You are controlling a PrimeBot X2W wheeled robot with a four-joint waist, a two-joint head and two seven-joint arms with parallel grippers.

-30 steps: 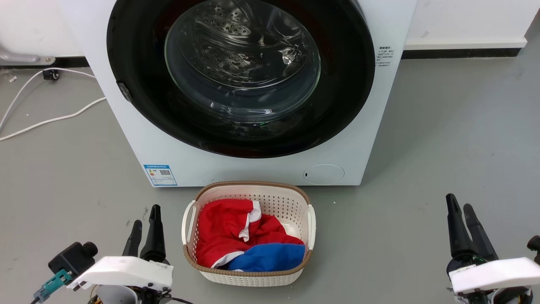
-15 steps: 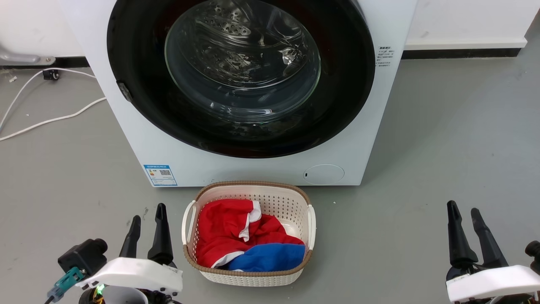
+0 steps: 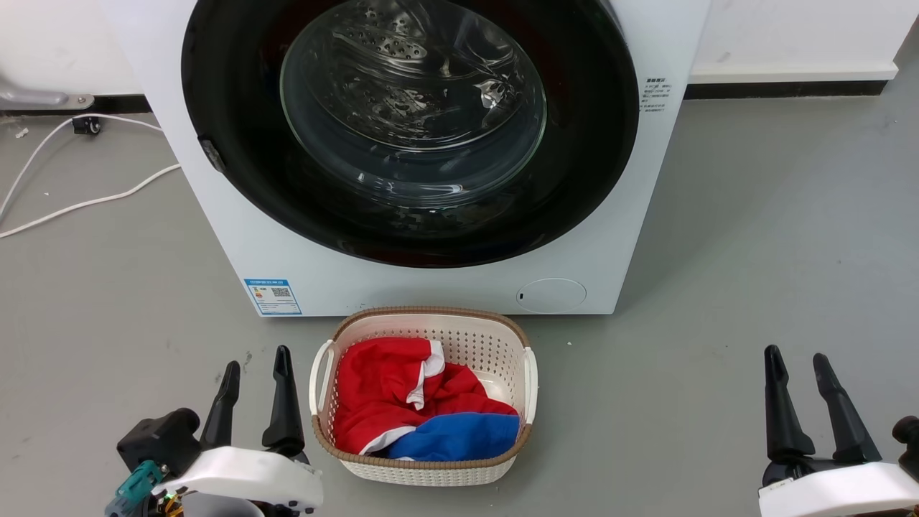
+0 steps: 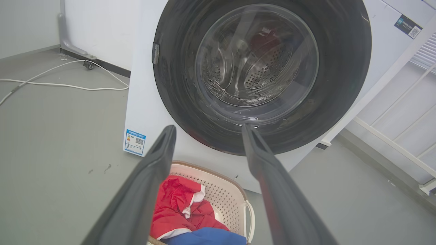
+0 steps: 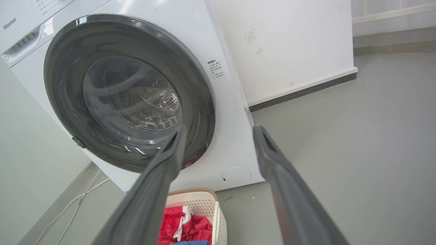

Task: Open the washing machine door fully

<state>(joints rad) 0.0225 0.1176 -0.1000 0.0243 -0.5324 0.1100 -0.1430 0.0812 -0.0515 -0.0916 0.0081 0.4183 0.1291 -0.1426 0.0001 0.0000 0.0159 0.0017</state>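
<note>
The white washing machine (image 3: 445, 291) (image 4: 146, 102) (image 5: 231, 112) stands straight ahead on the floor. Its washing machine door (image 3: 230, 93) (image 4: 340, 68) (image 5: 64, 85), a glossy black rim around a clear glass bowl, lies flush against the front, with a small latch at its left edge. My left gripper (image 3: 257, 365) (image 4: 208, 131) hovers open at the lower left, well short of the machine. At the lower right my right gripper (image 3: 795, 359) (image 5: 219, 131) is also open and holds nothing.
A cream laundry basket (image 3: 423, 470) (image 4: 238, 194) (image 5: 218, 211) with red and blue clothes sits on the floor right before the machine, between my grippers. White cables (image 3: 86, 205) trail over the grey floor at the left. A white wall with a dark skirting (image 3: 782, 90) runs behind.
Both grippers have stayed open and turned a little. The left one has shifted slightly right. The door has not moved.
</note>
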